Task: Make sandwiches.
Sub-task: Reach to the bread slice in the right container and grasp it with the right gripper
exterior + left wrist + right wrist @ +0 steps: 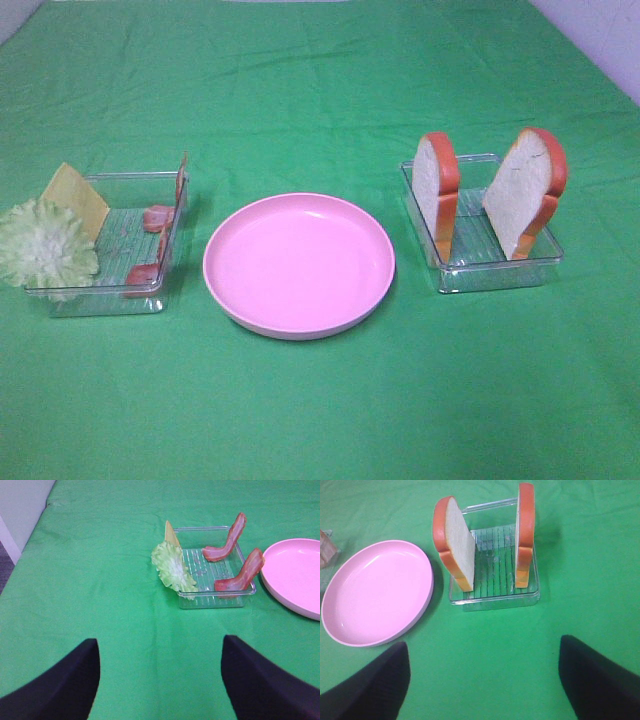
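The sandwiches' parts stand apart in two clear trays. Two bread slices (432, 190) (520, 195) with orange-red crust stand upright in the right tray (500, 275); the right wrist view shows them as well (460, 540) (524, 535). The left tray (100, 300) holds a yellow cheese square (75, 195), pale green lettuce (40, 245) hanging over its edge, and two bacon strips (227, 540) (242, 572). My left gripper (160, 645) is open over bare cloth, short of the left tray. My right gripper (484, 645) is open, short of the bread tray. Neither arm shows in the exterior high view.
An empty pink plate (300, 260) sits between the two trays on the green cloth, and it also appears in the wrist views (295, 575) (375, 595). The cloth's edge and a pale surface show at the far corners.
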Controlling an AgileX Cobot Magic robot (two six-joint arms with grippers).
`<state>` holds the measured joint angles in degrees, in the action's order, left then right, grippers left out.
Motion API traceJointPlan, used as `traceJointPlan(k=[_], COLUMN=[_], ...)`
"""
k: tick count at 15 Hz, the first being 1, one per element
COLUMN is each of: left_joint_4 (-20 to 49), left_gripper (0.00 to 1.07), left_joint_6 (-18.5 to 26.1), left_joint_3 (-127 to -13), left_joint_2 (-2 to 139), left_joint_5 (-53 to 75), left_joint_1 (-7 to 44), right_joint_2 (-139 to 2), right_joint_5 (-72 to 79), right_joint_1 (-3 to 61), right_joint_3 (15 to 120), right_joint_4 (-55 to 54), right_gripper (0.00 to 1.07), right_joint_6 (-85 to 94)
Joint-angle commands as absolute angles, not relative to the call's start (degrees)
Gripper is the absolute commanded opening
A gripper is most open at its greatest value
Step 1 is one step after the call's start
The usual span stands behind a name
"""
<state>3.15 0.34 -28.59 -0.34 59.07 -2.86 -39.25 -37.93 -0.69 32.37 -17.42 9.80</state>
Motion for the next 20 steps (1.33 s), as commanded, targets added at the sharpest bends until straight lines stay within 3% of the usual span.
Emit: traceJointPlan(k=[1, 6, 12, 17, 20], left_joint_4=[3.3, 3.3, 3.3, 3.3, 3.3], left_gripper=[0.67, 0.67, 0.67, 0.67, 0.67], left_joint_6=[0.0, 0.0, 0.0, 0.0, 0.0], left_joint_3=[-28.5, -28.5, -28.5, -28.5, -28.5], left_joint_2=[-1.3, -1.3, -1.3, -1.3, -1.3], left_joint_5=[59.2, 59.2, 59.2, 59.2, 59.2], left_joint_1=[-3.0, -3.0, -3.0, -3.0, -3.0], right_joint_2=[-48.5, -71.2, -88.1, -103.6, -109.1], right_joint_5=[-38.3, -55.2, -63.0, -70.7, -73.6], right_joint_1=[-0.9, -0.9, -0.4, 11.1, 14.8], right_joint_3=[38.4, 59.2, 79.5, 95.1, 100.2], right_joint_4=[-18.2, -19.9, -19.6, -13.1, -12.7], right_gripper=[0.75, 0.75, 0.75, 0.74, 0.74], right_joint_6=[10.4, 10.0, 9.9, 5.2, 3.8])
